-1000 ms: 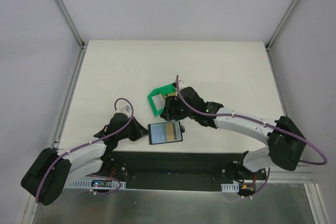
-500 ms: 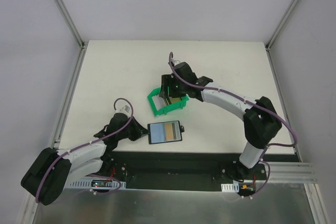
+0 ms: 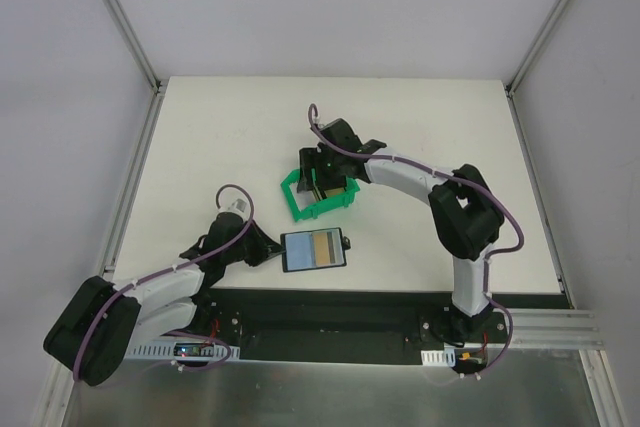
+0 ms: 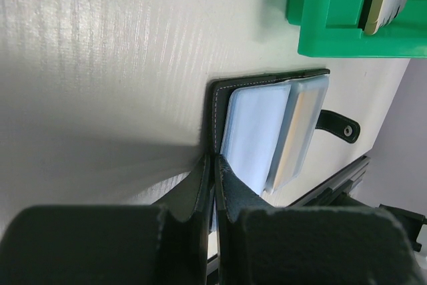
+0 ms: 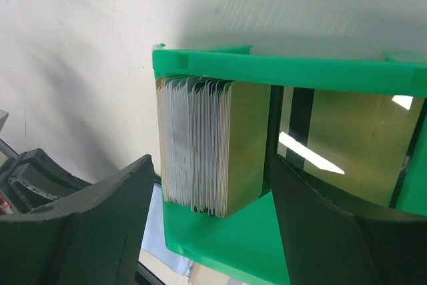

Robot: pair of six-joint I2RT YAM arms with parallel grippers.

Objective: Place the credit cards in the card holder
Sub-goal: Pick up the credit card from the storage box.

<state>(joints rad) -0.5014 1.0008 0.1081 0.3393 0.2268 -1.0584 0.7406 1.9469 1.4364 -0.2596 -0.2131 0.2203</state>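
The card holder (image 3: 313,250) lies open near the table's front edge, its bluish-grey slots up (image 4: 257,131) and a tan card (image 3: 323,249) in its right half. My left gripper (image 3: 270,250) is shut on the holder's black left edge (image 4: 213,165). More credit cards (image 5: 203,145) stand as a packed stack in the green bin (image 3: 318,195), and a gold card with a dark stripe (image 5: 347,141) leans beside them. My right gripper (image 3: 322,169) hangs open over the bin, one finger either side of the stack (image 5: 213,221), holding nothing.
The green bin (image 5: 287,71) sits mid-table, just beyond the card holder, also seen in the left wrist view (image 4: 333,11). The holder's strap tab (image 4: 337,125) sticks out to the right. A black mounting rail (image 3: 330,312) runs along the table's near edge.
My right arm has swung from beside the card holder down to the green bin, and its jaws have widened. The left gripper has stayed shut on the holder.
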